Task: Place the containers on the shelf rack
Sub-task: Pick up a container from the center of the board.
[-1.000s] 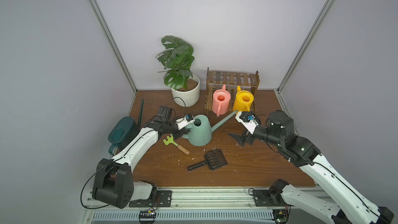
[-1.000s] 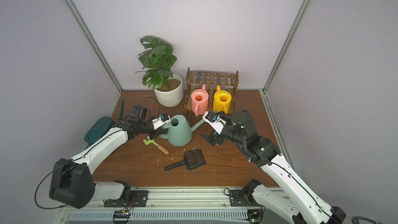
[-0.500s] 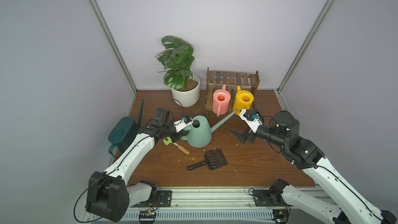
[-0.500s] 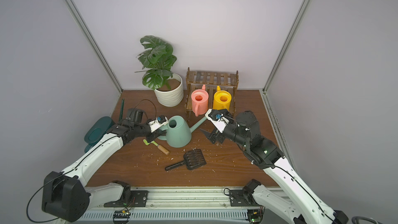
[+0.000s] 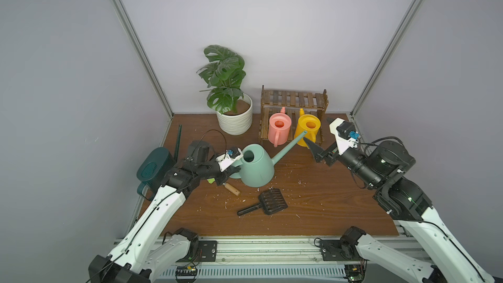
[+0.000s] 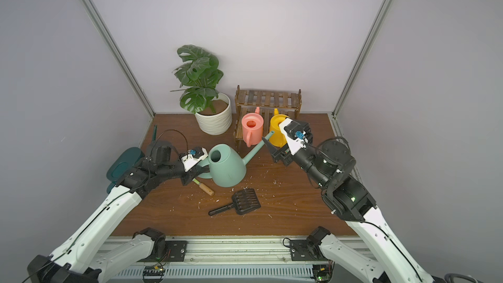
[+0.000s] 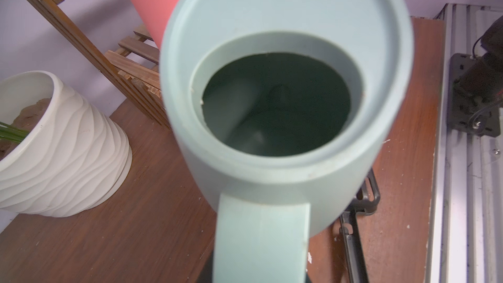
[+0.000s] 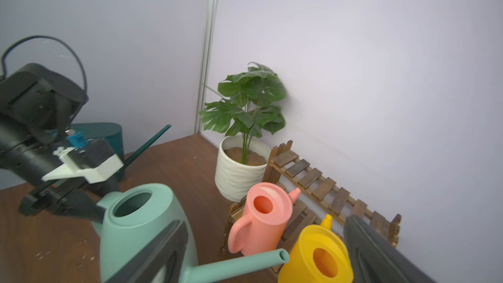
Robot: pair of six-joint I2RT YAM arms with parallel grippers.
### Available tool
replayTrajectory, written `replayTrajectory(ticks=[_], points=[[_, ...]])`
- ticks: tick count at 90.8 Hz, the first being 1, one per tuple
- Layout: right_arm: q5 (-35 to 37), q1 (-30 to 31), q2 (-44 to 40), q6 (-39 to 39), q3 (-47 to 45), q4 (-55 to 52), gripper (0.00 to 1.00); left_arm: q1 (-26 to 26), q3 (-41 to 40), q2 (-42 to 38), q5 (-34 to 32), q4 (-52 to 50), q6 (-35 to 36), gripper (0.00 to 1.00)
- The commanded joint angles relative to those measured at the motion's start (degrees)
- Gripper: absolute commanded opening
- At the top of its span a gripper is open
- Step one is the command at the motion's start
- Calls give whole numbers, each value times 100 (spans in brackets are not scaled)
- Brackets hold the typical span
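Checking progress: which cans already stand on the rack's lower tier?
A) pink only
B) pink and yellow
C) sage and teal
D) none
B: the pink can and yellow can stand side by side on the lower tier of the rack; the sage can and teal can are off it.

The sage-green can (image 7: 272,17) has its handle cut off by the left wrist view's edge; the left arm (image 5: 163,205) half-hides the teal can (image 5: 152,167).
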Motion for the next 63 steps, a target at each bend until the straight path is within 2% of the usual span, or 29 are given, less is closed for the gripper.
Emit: replayTrajectory(ticks=[1,35,46,63], points=[[792,11,96,-170,310,515,92,-73,469,-226,177,198,-537,0],[1725,4,1374,-556,1986,1505,92,-118,1537,55,-31,137,-1485,0],[1606,2,1577,-549,2120,2145,92,-114,1779,164,-326,142,-1671,0],[1481,-2,2048,-459,2828,2250,92,-105,2340,404,-665,142,-1986,0]])
